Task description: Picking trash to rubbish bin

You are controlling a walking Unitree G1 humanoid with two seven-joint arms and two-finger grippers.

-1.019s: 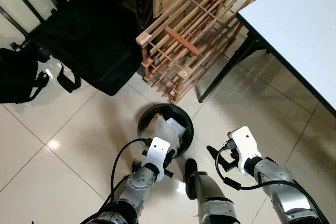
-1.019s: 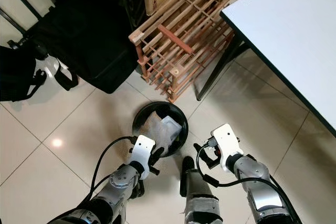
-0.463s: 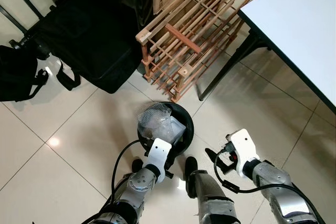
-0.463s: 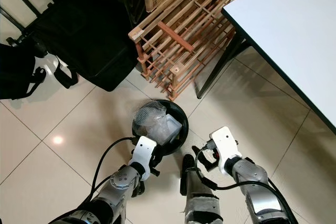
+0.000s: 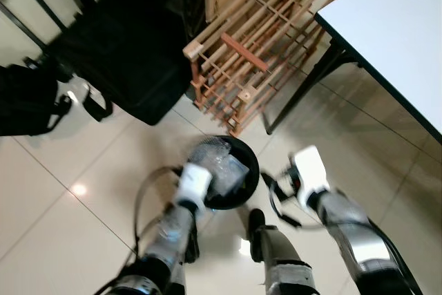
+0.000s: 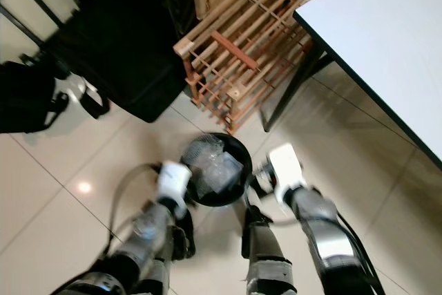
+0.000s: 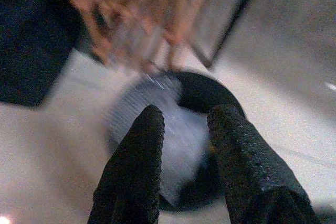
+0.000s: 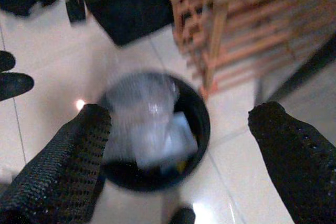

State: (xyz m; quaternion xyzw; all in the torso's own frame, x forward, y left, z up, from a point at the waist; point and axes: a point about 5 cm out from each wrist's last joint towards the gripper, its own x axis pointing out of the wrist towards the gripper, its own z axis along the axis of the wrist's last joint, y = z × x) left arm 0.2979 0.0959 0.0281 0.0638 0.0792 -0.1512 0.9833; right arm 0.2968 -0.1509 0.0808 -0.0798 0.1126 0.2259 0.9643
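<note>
A round black rubbish bin (image 5: 253,164) stands on the tiled floor just before my feet. Crumpled clear plastic trash (image 5: 215,162) lies inside it and rises a little above the rim. My left gripper (image 7: 186,114) is open with nothing between its fingers, and sits at the bin's near left edge, looking onto the plastic (image 7: 142,114). My right gripper (image 8: 178,119) is spread wide open and empty, just right of the bin (image 8: 197,129). The arms are motion-blurred in the eye views.
A tilted wooden rack (image 5: 255,46) leans just behind the bin. A large black bag (image 5: 124,53) and a black backpack (image 5: 24,98) lie at the back left. A white table (image 5: 394,39) with a black leg (image 5: 304,91) stands on the right.
Both wrists have moved forward and now flank the bin's two sides. The plastic stays in the bin. The view has shifted slightly.
</note>
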